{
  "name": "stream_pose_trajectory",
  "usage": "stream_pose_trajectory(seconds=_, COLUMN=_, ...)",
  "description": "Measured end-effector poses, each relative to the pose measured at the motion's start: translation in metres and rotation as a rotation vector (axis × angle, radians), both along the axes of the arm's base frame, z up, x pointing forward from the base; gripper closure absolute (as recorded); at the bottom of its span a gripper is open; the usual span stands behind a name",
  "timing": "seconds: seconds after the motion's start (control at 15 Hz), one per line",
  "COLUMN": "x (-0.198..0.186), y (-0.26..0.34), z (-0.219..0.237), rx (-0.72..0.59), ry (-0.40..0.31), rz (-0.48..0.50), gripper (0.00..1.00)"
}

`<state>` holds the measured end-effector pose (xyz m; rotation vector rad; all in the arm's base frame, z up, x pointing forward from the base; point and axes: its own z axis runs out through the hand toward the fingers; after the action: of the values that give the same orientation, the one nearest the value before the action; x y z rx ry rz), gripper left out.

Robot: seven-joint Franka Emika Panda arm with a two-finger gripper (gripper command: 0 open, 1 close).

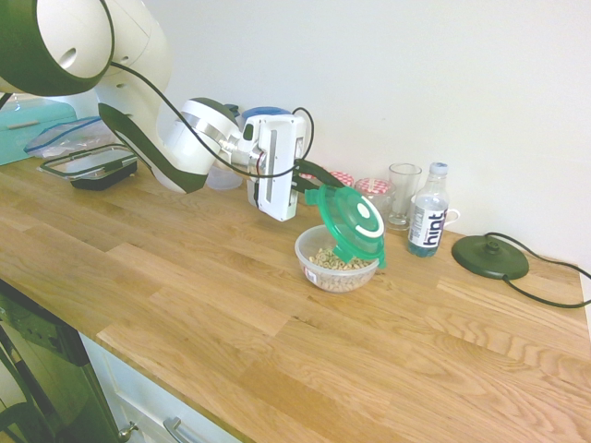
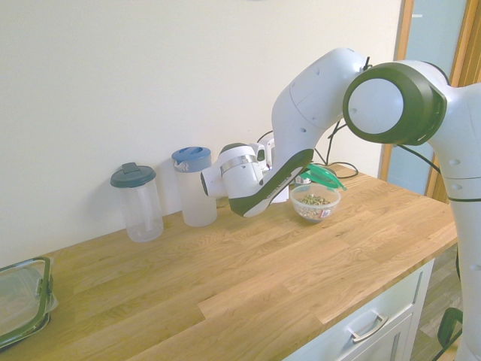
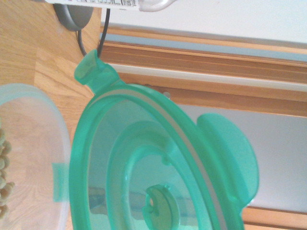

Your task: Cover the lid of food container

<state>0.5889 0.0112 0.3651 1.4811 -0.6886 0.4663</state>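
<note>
The round green lid (image 1: 354, 224) with snap tabs and a white arc mark hangs tilted steeply, almost on edge, over the food container (image 1: 334, 261), a small clear bowl with cereal inside standing on the wooden counter. My gripper (image 1: 312, 193) is shut on the lid's upper left edge. The lid's lower edge sits at the bowl's right rim. In the second exterior view the lid (image 2: 322, 177) shows just above the bowl (image 2: 315, 204), with the arm hiding the gripper. The wrist view is filled by the lid's underside (image 3: 158, 167), with the bowl's rim (image 3: 50, 143) beside it.
Behind the bowl stand red-checked jars (image 1: 373, 190), a clear glass (image 1: 403, 194), a water bottle (image 1: 428, 223) and a black round base (image 1: 489, 256) with its cable. Two jugs (image 2: 136, 201) (image 2: 195, 186) stand by the wall. A black rectangular container (image 1: 90, 167) lies far left.
</note>
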Motion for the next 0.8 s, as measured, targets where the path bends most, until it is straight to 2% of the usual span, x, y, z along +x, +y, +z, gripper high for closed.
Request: stream_pose_trajectory(seconds=0.8, x=-0.008, y=0.032, z=-0.002, rx=0.071, ry=0.008, rz=0.029, gripper=0.0)
